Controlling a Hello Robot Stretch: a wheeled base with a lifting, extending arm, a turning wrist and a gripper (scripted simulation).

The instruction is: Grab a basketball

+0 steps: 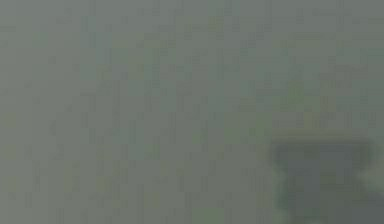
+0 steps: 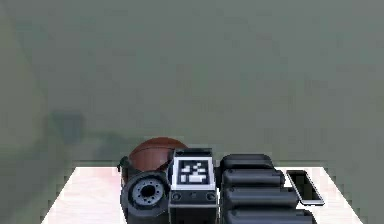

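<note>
On the table (image 2: 92, 192), left of its middle and toward its far edge: the basketball (image 2: 156, 151), round and red-brown. Shows just its upper dome; lower half covered by dark robot parts. Impossible to tell any contact with the table top.

Directly before the ball, over the table's near part: the gripper (image 2: 146, 182), a dark body with a round ring-shaped piece on the face. Impossible to tell whether holding anything, with the ball right behind; impossible also to tell whether touching the ball or only near.

Over the table's middle, beside the gripper: a white square (image 2: 192, 170) with black marks. Carries a block pattern inside a black frame, rather than letters or words.

From the table's middle toward its right end: the arm (image 2: 250, 186), dark, built of stacked box-like segments, reaching down to the picture's bottom edge.

Near the table's right end, just beside the arm: a thin flat slab (image 2: 304, 186), phone-like, dark face with pale rim. Lies flat on the top. Any print there too small to read.

Table top itself pale and pinkish. Behind the table's far edge: a plain grey-green wall (image 2: 200, 60).

In the forward view: a plain grey-green surface (image 1: 150, 90); place relative to the table impossible to tell.
</note>
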